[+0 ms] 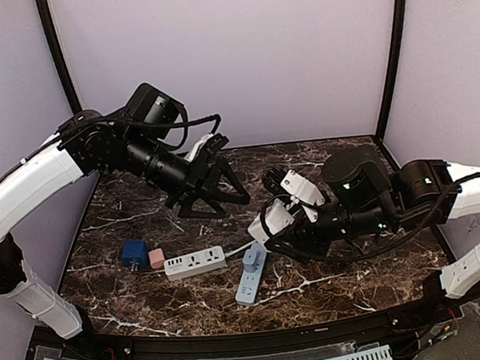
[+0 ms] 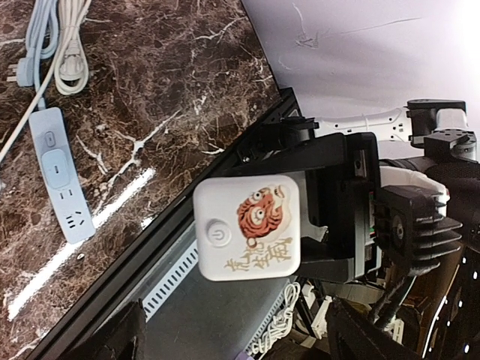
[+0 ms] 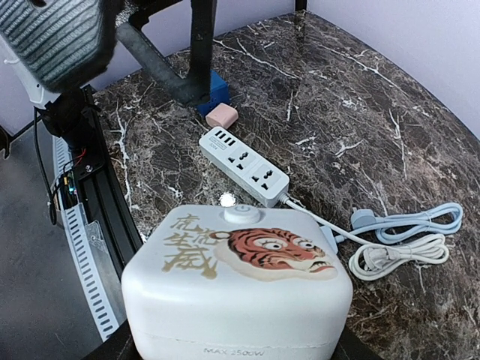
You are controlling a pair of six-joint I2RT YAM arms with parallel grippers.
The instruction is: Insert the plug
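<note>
A white cube adapter (image 1: 273,220), printed with a tiger face and gold characters and fitted with a round power button on the same side, is gripped by the right gripper (image 1: 269,226). Its jaws are closed against the cube's sides, and the cube is held clear of the marble table (image 1: 360,279). In the right wrist view the marking "MAX 2500W" can be read on the cube's lower edge; its prongs cannot be seen in any view. In the top view the cube appears just right of a white power strip (image 1: 194,261), which lies flat on the table with two universal sockets and a row of small ports facing up. At the strip's left end a pink block (image 1: 156,258) and a blue block (image 1: 134,253) are set side by side, the pink one nearest the strip. A light blue power strip (image 1: 250,278) is laid just right of the white one, below the held cube in the top view. Its blue cord (image 3: 420,220) and a white cord (image 3: 396,256) are seen bundled together in the right wrist view. The left gripper (image 1: 216,195) is held above the far part of the table, well apart from the strips. Its black fingers (image 2: 112,337) are spread wide, and nothing is held between them.
</note>
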